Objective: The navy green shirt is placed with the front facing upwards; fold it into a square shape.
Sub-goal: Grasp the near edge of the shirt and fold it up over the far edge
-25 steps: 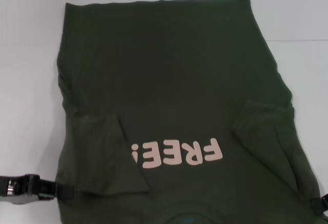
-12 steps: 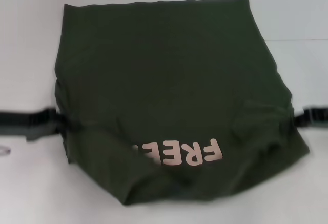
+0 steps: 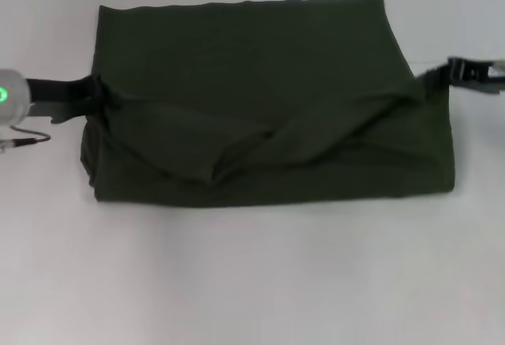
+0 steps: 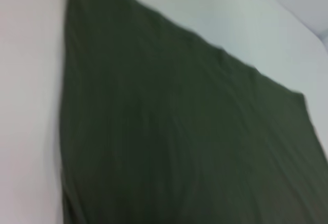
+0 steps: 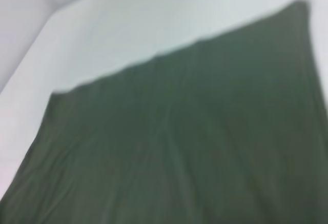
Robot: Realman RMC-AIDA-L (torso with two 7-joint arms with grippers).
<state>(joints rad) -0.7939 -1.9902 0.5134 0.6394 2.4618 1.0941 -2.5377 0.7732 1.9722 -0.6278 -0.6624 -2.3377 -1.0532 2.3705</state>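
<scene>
The navy green shirt (image 3: 260, 61) lies on the white table, doubled over, with its near part carried toward the far hem. The fold runs along the near edge (image 3: 268, 195). The pink lettering is hidden inside the fold. My left gripper (image 3: 96, 95) holds the carried layer at the shirt's left edge. My right gripper (image 3: 435, 76) holds it at the right edge. The cloth sags in creases between them (image 3: 260, 144). Both wrist views show only plain green cloth (image 4: 179, 142) (image 5: 179, 142) and table beyond it.
The white table (image 3: 252, 282) extends in front of the shirt and on both sides. The left arm's wrist with a green light (image 3: 6, 95) and a thin cable (image 3: 24, 138) sit at the left edge of the head view.
Both grippers have moved from the near corners toward the far side, carrying the shirt's near part over itself. The lettering and the folded-in sleeves are now covered.
</scene>
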